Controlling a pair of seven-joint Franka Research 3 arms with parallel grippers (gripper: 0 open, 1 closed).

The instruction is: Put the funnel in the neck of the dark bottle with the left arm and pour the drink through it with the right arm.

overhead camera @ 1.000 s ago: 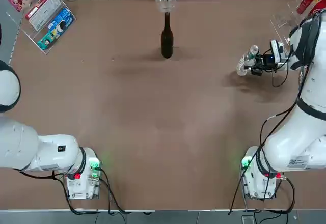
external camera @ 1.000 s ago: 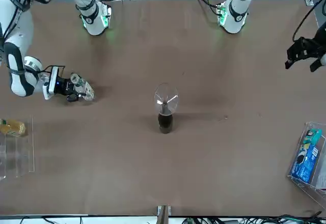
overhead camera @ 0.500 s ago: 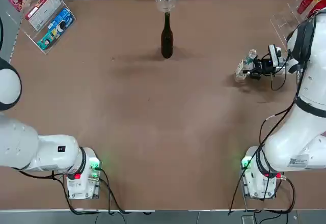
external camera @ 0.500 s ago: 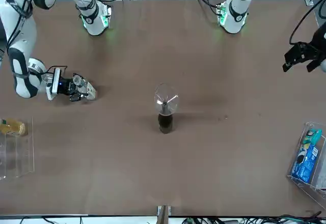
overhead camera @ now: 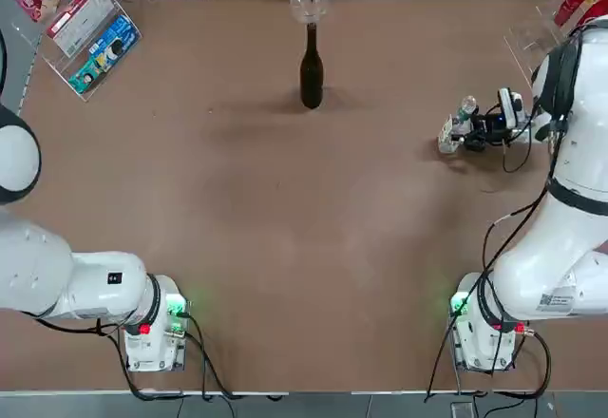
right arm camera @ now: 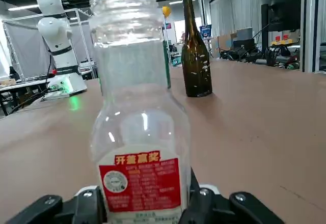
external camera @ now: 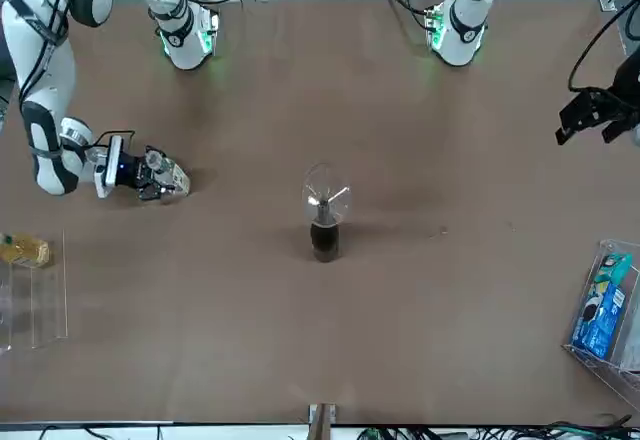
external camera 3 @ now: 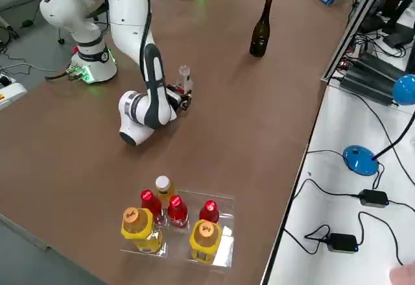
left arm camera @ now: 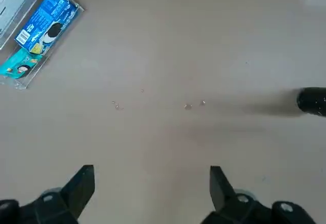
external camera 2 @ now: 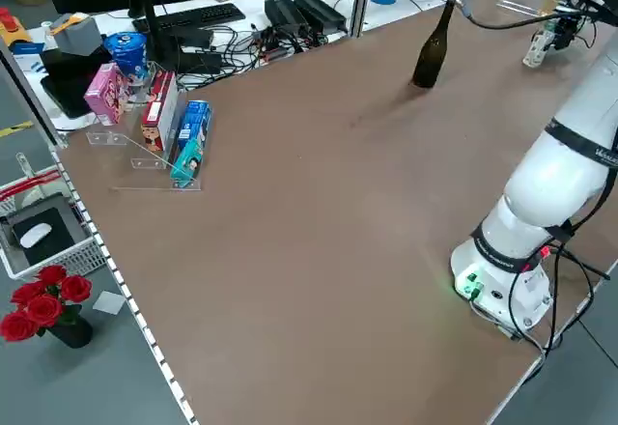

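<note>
The funnel is sitting in the neck of the dark bottle, standing near the counter's far edge. The drink is standing upright, uncapped, near the right edge, the right gripper clamping its base. The left gripper is hovering near the left edge, jaws spread wide.

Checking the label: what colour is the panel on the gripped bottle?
Red with pale characters, on the clear bottle; the right wrist view shows it best.

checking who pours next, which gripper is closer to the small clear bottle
Right. The right gripper is clamped on the small clear bottle; the left gripper hangs open at the table's opposite side.
</note>
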